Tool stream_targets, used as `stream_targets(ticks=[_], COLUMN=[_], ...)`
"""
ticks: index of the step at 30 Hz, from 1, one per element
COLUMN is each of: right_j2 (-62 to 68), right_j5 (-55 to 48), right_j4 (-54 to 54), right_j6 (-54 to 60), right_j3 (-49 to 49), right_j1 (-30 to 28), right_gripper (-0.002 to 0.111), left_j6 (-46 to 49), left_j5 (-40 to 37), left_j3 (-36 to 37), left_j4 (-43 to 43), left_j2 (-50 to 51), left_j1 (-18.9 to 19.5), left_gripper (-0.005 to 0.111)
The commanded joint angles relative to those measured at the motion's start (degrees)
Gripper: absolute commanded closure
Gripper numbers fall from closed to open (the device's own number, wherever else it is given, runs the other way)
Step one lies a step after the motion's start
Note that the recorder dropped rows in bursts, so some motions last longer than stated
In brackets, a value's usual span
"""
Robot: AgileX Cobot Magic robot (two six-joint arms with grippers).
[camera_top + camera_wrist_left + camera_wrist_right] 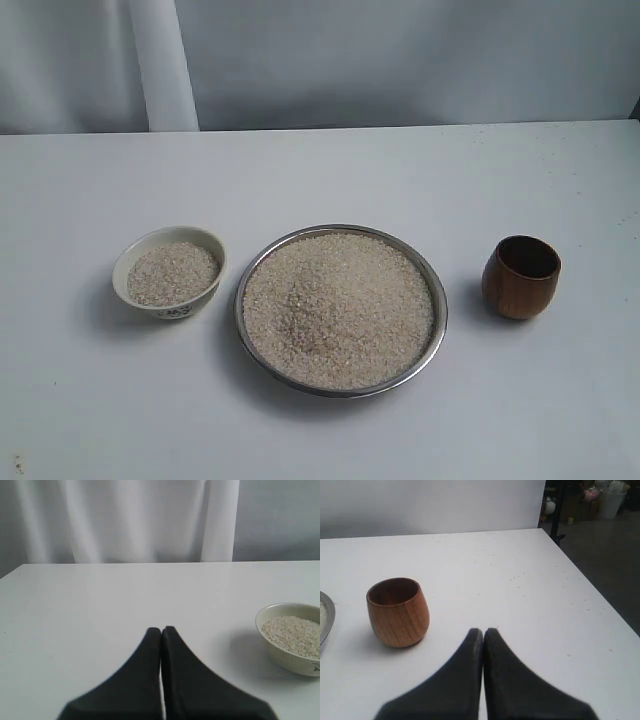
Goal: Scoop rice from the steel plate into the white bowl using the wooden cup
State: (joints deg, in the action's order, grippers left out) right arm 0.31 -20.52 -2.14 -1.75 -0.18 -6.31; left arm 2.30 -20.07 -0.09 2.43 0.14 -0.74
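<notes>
Right gripper (483, 630) pressed together, empty; left gripper (161, 628) likewise; wooden cup (398, 611) ahead of right one, untouched. I must spread jaws, grasp it.

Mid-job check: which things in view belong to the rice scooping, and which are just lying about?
For the job: rice, steel plate, white bowl holding some rice, wooden cup standing upright.

Just there: table, curtain behind it, floor clutter past the table's corner in the right wrist view.
</notes>
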Motion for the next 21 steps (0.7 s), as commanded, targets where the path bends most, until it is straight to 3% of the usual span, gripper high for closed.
stream_targets(ticks=[1,14,21], right_j2=[-0.31,-0.31,-0.31], right_j5=[0.88,1.51,12.64], right_j4=[0.17,0.17,0.17], right_j6=[-0.27,-0.27,-0.27], right_j3=[0.18,0.18,0.18], right_j1=[-0.46,-0.46,-0.46], right_gripper=[0.108,0.108,0.108], left_j6=[-0.22,-0.22,-0.22], left_j5=[0.33,0.33,0.33], left_j3=[0.09,0.09,0.09], left_j4=[-0.02,-0.02,-0.02], left_j2=[-0.14,-0.14,-0.14], left_j1=[-0.15,-0.15,-0.15], left_gripper=[0.107,0.107,0.107])
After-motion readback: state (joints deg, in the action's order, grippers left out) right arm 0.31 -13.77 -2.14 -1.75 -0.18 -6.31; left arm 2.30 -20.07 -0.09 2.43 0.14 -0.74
